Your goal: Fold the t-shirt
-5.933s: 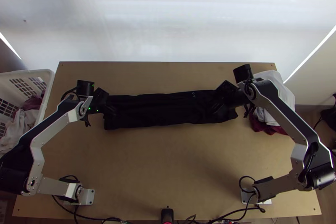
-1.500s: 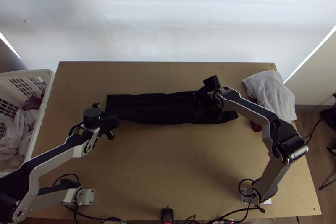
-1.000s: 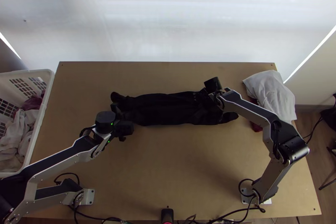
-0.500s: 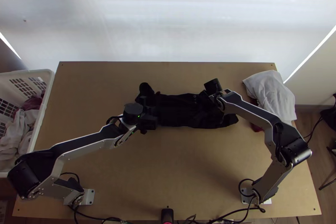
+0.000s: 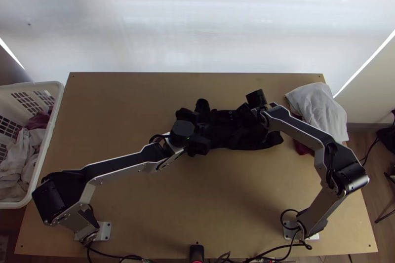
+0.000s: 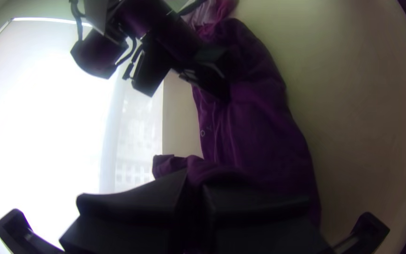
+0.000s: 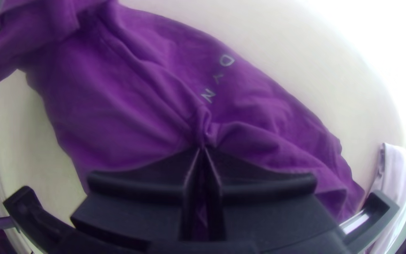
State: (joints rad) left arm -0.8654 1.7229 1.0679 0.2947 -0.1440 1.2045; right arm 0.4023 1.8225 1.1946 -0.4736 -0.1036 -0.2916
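The dark t-shirt [image 5: 241, 137], a narrow strip in the top view, has its left end raised and drawn over towards its right part. At that raised end is my left gripper [image 5: 201, 132], near the table's middle. In the left wrist view the left gripper [image 6: 194, 181] is shut on the cloth, and a flap of the t-shirt [image 6: 259, 136] sticks out beside it. My right gripper [image 5: 251, 115] is low over the right part. In the right wrist view the right gripper [image 7: 203, 149] pinches a gathered crease of the t-shirt [image 7: 118, 113], near pale lettering.
A white basket [image 5: 55, 110] with clothes stands at the table's left edge. At the back right lie a white cloth [image 5: 318, 107] and dark red cloth [image 5: 302, 148]. Bare wood [image 5: 207, 199] spreads in front of the t-shirt.
My left gripper has taken hold of the t-shirt's left end and carried it rightwards, shortening the strip. The right gripper moved left earlier, and has since shifted only slightly.
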